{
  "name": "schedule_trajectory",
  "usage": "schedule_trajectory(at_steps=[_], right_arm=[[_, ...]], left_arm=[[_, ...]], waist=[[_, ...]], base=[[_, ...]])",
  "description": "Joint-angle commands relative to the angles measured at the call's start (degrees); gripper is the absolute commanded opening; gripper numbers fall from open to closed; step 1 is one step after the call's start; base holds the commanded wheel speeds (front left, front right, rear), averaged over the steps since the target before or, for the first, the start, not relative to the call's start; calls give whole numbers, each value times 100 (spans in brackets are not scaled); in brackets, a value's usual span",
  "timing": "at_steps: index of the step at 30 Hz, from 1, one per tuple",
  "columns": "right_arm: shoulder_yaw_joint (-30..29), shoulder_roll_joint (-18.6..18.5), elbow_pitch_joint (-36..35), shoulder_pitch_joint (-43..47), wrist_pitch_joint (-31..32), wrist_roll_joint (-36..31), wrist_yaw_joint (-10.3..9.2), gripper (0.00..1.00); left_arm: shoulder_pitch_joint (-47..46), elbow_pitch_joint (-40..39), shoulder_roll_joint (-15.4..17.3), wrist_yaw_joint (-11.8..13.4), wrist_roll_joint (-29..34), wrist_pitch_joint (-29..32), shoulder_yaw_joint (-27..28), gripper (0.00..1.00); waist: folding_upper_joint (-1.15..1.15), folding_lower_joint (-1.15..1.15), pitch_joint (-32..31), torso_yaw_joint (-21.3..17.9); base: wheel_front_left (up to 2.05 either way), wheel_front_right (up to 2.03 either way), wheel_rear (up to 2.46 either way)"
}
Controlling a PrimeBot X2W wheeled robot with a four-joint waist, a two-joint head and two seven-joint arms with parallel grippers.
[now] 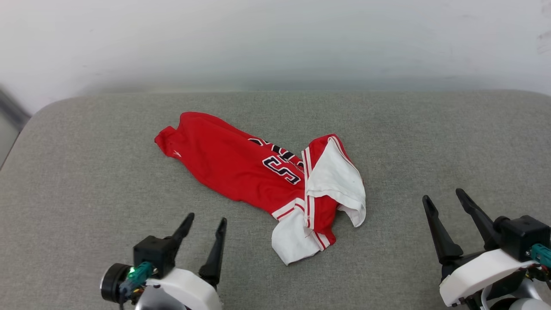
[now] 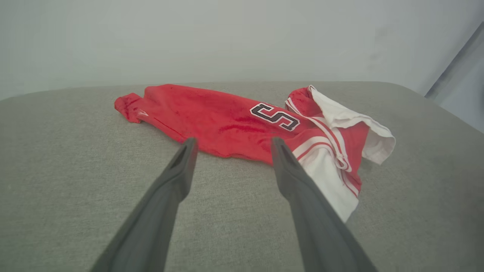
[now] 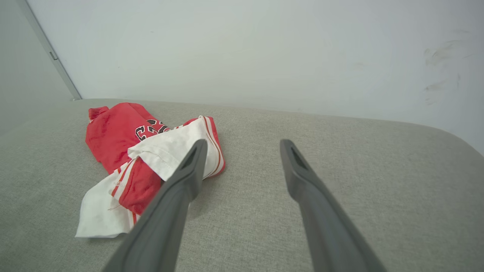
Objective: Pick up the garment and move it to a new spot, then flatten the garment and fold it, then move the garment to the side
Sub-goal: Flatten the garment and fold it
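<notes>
The garment (image 1: 232,163) lies crumpled on the grey fabric-covered tabletop (image 1: 86,172), about midway between the left and right edges and between the near edge and the far edge that runs along the pale wall (image 1: 275,43). It stretches on a diagonal: the red body runs toward the far left corner, and the bunched sleeves point toward the near right. One white sleeve (image 1: 335,176) is folded up and over the red cloth, a second white sleeve (image 1: 292,239) spreads flat at the end nearest the near edge, and red-and-white stripe trim runs between them. The black, white-outlined print is partly swallowed by folds; in the left wrist view a single "S" shows clearly on the garment (image 2: 219,121). The left gripper (image 1: 206,218) sits close to the near edge, left of the sleeves, its jaws spread wide with nothing between them; in its own view the left gripper (image 2: 233,140) points at the near side of the red body without touching it. The right gripper (image 1: 443,194) is toward the near right corner, well apart from the cloth, jaws likewise spread and empty; in its own view the right gripper (image 3: 244,141) faces bare fabric, with the garment (image 3: 113,139) off to its left.
</notes>
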Motion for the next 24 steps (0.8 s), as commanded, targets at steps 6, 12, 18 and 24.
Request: schedule_trajectory(at_steps=[6,12,18,24], right_arm=[[-5,-46,-57,-51,13,-16,-2,100],[53,-11,-64,-144,0,-37,-2,100],[111,-15,-34,-242,-28,-66,-2,100],[92,-4,14,-295,-80,-72,-2,100]], left_arm=[[-296,-265,199,-346,-174,1249,-461,100],[-694,-426,127,-404,-392,2402,-788,100],[-1077,30,-149,-429,-420,2755,-942,100],[-1301,639,-369,-557,-432,2763,-1054,100]], waist=[[0,1,188,-100],[0,1,427,-270],[0,1,684,-461],[0,1,816,-585]], base=[[0,0,0],[0,0,0],[0,0,0],[0,0,0]])
